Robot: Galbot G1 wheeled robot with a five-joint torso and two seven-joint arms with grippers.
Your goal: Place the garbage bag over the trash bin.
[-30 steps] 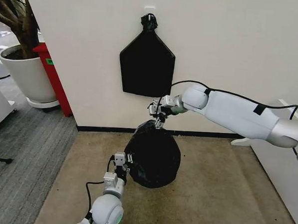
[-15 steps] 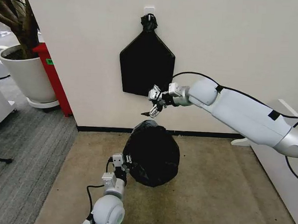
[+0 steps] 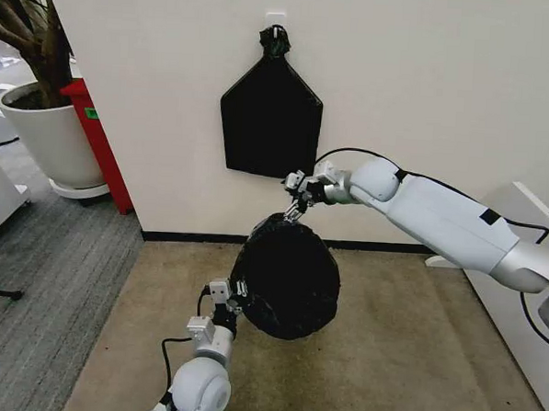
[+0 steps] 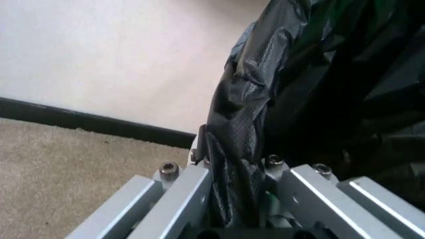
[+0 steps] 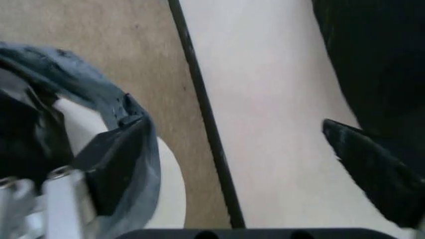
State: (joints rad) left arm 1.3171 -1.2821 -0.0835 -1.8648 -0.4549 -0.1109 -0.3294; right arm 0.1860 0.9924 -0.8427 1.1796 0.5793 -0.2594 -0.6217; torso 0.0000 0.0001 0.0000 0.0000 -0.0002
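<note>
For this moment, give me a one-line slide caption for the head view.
Both grippers are at the garbage bag on the carpet: left gripper pinches its near edge, right gripper starts to close at its top by the wall.

Overhead head view; bag-close wrist views

**Both our grippers are at the bag**

Our right arm reaches in from the right side, stretched across toward the wall, with a black cable looping over its forearm. Its wrist bends downward, and our right gripper [image 3: 297,209] points down at the top back edge of the garbage bag [image 3: 286,275]; in the right wrist view its fingers [image 5: 119,149] are still wide open, just starting to close at the film. Our left arm comes up from the bottom of the head view, forearm nearly vertical. Our left gripper [image 3: 232,297] points roughly level at the near left side of the bag, and its two metal fingers [image 4: 182,199] are clamped on a strip of the plastic.
</note>
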